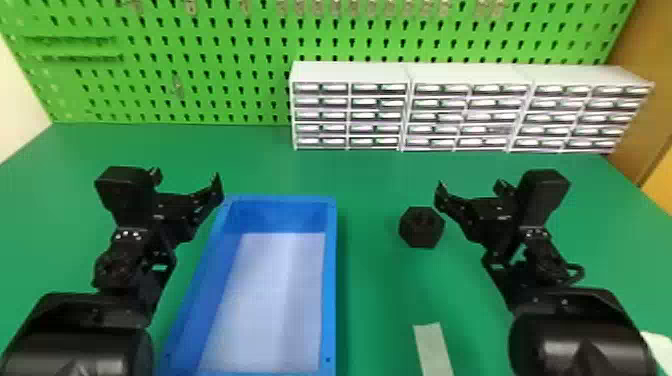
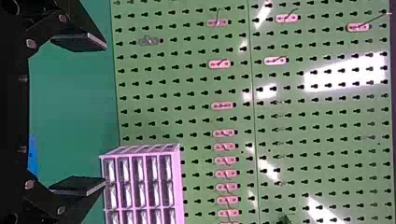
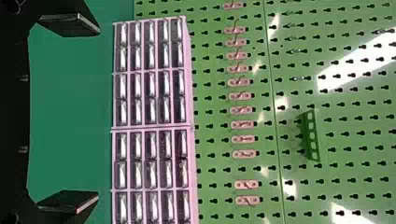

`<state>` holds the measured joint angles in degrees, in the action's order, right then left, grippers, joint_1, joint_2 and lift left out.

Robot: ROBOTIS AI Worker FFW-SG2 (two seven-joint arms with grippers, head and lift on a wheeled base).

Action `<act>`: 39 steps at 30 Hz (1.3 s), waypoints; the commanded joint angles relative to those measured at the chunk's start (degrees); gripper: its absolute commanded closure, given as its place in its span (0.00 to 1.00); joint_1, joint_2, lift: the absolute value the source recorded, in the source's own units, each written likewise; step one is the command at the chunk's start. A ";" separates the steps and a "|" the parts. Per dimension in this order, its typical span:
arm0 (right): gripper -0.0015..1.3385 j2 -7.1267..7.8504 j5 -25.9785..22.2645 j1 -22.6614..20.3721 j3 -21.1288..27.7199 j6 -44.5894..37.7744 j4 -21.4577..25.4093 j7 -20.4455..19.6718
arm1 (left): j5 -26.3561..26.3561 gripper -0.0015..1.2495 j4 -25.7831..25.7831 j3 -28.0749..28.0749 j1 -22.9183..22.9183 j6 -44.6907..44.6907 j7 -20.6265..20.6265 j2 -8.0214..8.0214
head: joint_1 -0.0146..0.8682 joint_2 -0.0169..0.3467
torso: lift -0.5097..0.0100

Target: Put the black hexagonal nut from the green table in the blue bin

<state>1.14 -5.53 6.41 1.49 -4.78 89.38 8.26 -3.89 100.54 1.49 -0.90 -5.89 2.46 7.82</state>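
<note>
- Black, chunky hexagonal nut (image 1: 421,227) lies on the green worktop (image 1: 372,300), to the right of the long blue plastic bin (image 1: 330,280), apart from it.
- Right gripper (image 3: 98,113): two flat black fingers spread wide, nothing between them. In the head view it sits beside the nut, on the nut's right.
- Left gripper (image 2: 105,114): likewise wide apart and empty, by the bin's far left corner in the head view.
- Nut looks a solid, stiff block; should not give under a squeeze. Weight hard to judge by eye: light if plastic, heavier if metal. Not fragile, I'd say.
- Surface reads dull rather than glossy; probably grips fairly well.
- Best hold: two opposite flat sides, finger pads square to them, low enough for good purchase. Pinching across corners risks the nut twisting or squirting out.
- Right gripper seems the natural choice; it needs lining up over the nut and lowering first.
- Firm grip, lift clear of the bin's wall, release low inside; a hard-looking lump could bounce or roll if dropped from height.
</note>
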 commanded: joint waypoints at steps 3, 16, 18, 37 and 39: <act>0.05 0.00 0.00 0.00 0.01 -0.14 0.00 0.01 | -0.07 0.20 0.00 0.09 -0.06 0.00 0.00 0.00 | 0.79 0.19 | 0.79; 0.05 0.00 -0.09 0.27 0.18 -1.54 0.00 0.01 | -0.16 0.20 0.00 0.18 -0.15 0.00 0.00 0.00 | 0.79 0.19 | 0.79; 0.05 0.00 -0.18 0.53 0.18 -2.07 0.09 0.01 | -0.24 0.20 0.00 0.18 -0.15 0.00 0.00 0.00 | 0.79 0.19 | 0.79; 0.05 2.11 5.36 10.64 -0.26 -27.30 2.81 0.01 | -0.24 0.20 0.00 0.26 -0.33 0.00 0.00 0.00 | 0.79 0.19 | 0.79; 0.05 2.72 6.15 12.57 -1.14 -30.46 2.11 0.01 | -0.24 0.20 0.00 0.26 -0.33 0.00 0.00 0.00 | 0.79 0.19 | 0.79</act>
<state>3.04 -1.20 15.67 1.53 -29.23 92.18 8.26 -4.13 100.55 1.80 -1.25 -5.89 2.46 7.82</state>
